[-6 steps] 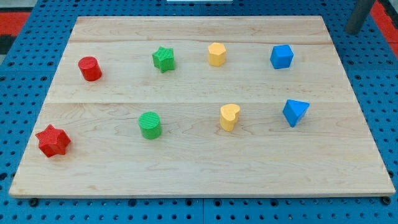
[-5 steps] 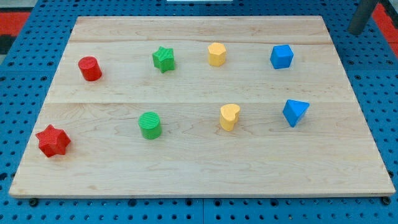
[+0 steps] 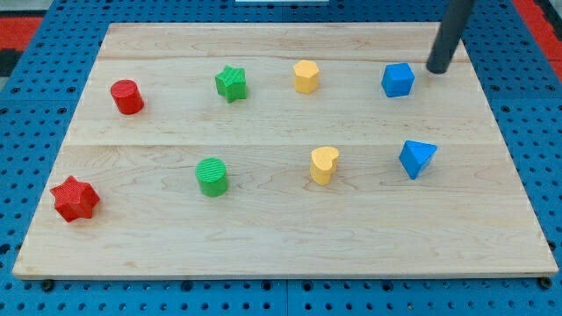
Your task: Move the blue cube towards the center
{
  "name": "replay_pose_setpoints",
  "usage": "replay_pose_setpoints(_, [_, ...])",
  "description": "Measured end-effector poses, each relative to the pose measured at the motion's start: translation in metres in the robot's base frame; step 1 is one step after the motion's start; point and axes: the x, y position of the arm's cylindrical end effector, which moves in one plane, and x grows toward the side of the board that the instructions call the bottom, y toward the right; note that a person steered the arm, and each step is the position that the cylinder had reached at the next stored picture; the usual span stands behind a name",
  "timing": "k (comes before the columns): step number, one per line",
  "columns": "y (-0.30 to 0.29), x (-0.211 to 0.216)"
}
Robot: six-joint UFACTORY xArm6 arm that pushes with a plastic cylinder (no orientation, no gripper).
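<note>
Blue cube [image 3: 398,80] near board's [image 3: 263,237] right edge

1. No text, label, brand name, number or sign is showing anywhere in the camera view.
2. The wooden board [image 3: 281,237] is showing only plain wood grain, with nothing printed or written on it.
3. The coloured blocks are showing bare moulded faces, with no letters or digits.
4. The blue pegboard surface [image 3: 35,290] around the board is showing only rows of holes, with no markings.
5. The dark rod is carrying no legible marking.
</note>
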Motion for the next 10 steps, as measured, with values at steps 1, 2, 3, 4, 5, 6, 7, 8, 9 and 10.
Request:
replay_pose_setpoints(1, [-0.038,0.000])
replay_pose_setpoints(2, [-0.060,0.010])
replay_pose_setpoints(3, [-0.059,0.032])
replay_pose_setpoints(4, [-0.057,0.030])
replay_pose_setpoints(5, [-0.041,0.027])
replay_pose_setpoints(6, [-0.030,0.044])
replay_pose_setpoints(7, [-0.038,0.051])
replay_pose_setpoints(8, [-0.072,0.056])
replay_pose_setpoints(9, [-0.093,0.063])
replay_pose_setpoints(10, [-0.067,0.064])
